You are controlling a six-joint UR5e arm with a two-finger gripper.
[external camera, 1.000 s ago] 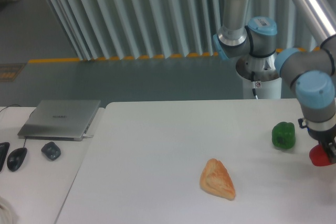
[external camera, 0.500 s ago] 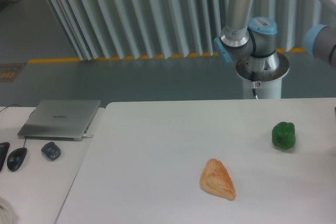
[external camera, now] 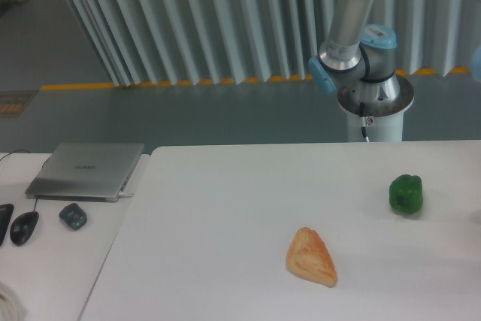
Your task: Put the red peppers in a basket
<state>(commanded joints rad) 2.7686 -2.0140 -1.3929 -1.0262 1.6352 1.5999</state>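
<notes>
Ribbed pale-blue curtain (external camera: 188,20) behind, smooth white table (external camera: 225,208) in front. Only upper arm (external camera: 353,28) and round metal base (external camera: 374,99) in frame; gripper and fingers out of view, so grip state not visible, nor any place relative to the fingers. No sight of the red pepper. Lumpy glossy green pepper (external camera: 406,193) near right edge. Triangular golden pastry (external camera: 311,257) mid-table. Flat grey laptop (external camera: 86,171), mouse (external camera: 24,227) on side desk (external camera: 52,268).
</notes>
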